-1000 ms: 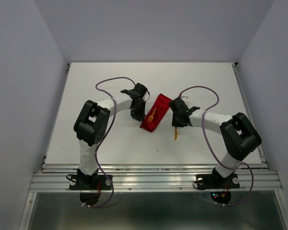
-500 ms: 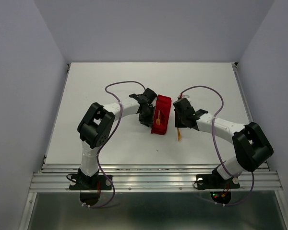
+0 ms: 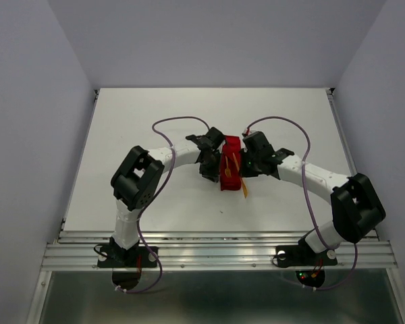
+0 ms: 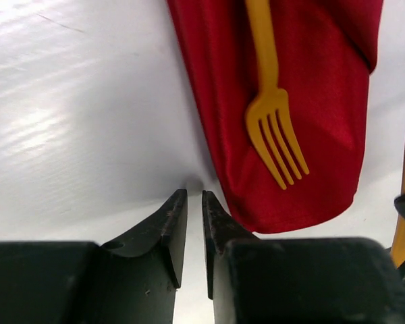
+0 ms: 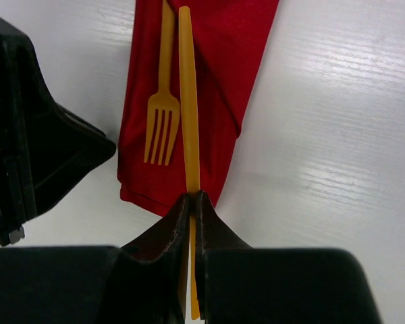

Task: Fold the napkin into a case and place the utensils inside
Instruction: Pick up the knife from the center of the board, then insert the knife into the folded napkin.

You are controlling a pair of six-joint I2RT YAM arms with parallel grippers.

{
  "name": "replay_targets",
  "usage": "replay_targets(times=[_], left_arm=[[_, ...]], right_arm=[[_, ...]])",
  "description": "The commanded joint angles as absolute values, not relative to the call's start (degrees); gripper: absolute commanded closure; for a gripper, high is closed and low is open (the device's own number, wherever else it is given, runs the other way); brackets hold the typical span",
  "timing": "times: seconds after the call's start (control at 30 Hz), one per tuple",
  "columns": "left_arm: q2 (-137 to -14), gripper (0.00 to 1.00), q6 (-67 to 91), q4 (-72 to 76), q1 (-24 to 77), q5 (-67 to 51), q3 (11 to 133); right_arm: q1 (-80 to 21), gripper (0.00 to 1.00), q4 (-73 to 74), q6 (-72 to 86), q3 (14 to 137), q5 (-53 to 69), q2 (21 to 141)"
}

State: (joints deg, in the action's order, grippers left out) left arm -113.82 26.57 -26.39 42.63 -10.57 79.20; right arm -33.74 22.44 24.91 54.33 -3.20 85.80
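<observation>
The right gripper (image 5: 191, 202) had its jaws pinched on the middle of the orange stick (image 5: 187, 101), the far length lying along the red case (image 5: 236, 67) just beside the orange fork (image 5: 163, 128). Thin, light and stiff plastic, I'd judge, and slick enough to swivel, so a middle grip suited sliding it lengthwise. The left gripper (image 4: 194, 199) sat on the bench (image 4: 88, 101) at the case's left edge, jaws pressed nearly together with nothing between them. The cloth looked soft and apt to drag or unfold, so pinning the edge seemed wise. The case lay mid-bench, between the two arms.
</observation>
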Motion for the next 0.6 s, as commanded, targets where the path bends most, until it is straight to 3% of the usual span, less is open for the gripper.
replay_targets(times=[0.0,0.3,0.57], left_arm=[[-107.7,0.75,27.9,-25.3,40.5,-8.8,77.8],[-104.1,0.93,29.3,-18.8,40.5,-17.1,75.9],[-105.6,0.97,30.0,-15.6,42.6,-24.3,75.8]], right_arm=[[-33.6,0.99,25.2,24.2,57.7,1.0,86.5],[-33.6,0.99,27.8,25.8,58.4,3.5,89.6],[-33.6,0.99,28.7,26.7,58.2,4.3,90.9]])
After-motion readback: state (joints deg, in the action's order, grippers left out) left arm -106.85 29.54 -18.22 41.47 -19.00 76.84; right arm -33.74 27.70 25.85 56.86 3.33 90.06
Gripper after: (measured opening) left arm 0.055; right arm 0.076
